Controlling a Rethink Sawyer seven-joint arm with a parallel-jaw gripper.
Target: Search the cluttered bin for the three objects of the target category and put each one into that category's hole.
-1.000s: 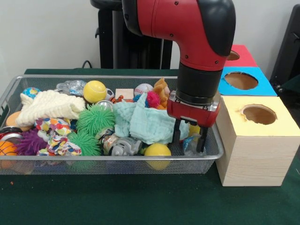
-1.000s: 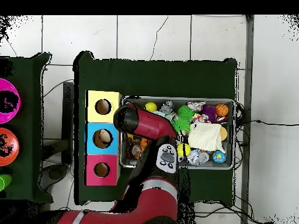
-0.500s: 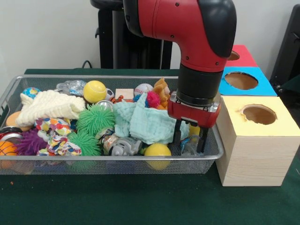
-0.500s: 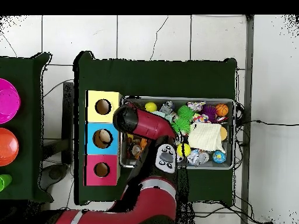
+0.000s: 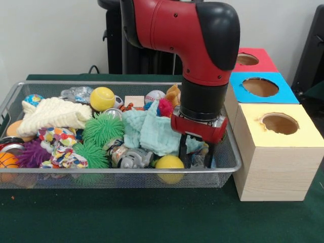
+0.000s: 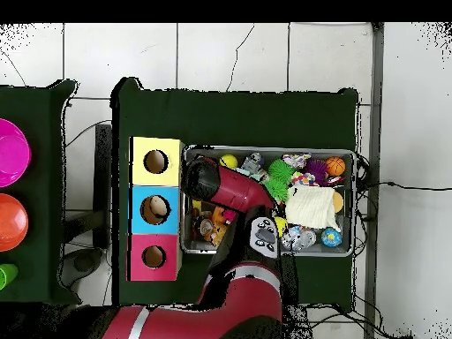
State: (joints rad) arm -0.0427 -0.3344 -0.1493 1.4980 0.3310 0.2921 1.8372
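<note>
Reaching down into the silver wire-mesh bin [image 5: 61, 174], the red and black gripper [image 5: 195, 156] stands at the bin's end nearest the three wooden boxes, its two dark fingers [image 5: 183, 150] spread apart and straddling a small clear crinkly packet [image 5: 197, 161] beside the yellow smooth ball [image 5: 169, 163]. Nothing is clamped between them. Which category is wanted cannot be told from the views, so the target is best judged as whatever lies between the fingertips, low against the bin's front wall.

For a clean pick, the fingers should likely sink until they bracket the packet fully, keeping clear of the pale mint muslin cloth [image 5: 154, 132], whose loose hem hangs just beside the inner finger and could be pinched along with it. Closing slowly would probably help, since the packet looks slippery and the ball could roll into the way. A straight lift before any sideways travel seems wise, given the mesh wall so close. The yellow-topped box [image 5: 298, 130] with its round hole [image 5: 279, 123] sits just beside the bin, nearest of the three; the blue-topped box [image 5: 283, 93] and red-topped box [image 5: 266, 63] lie behind it.
</note>
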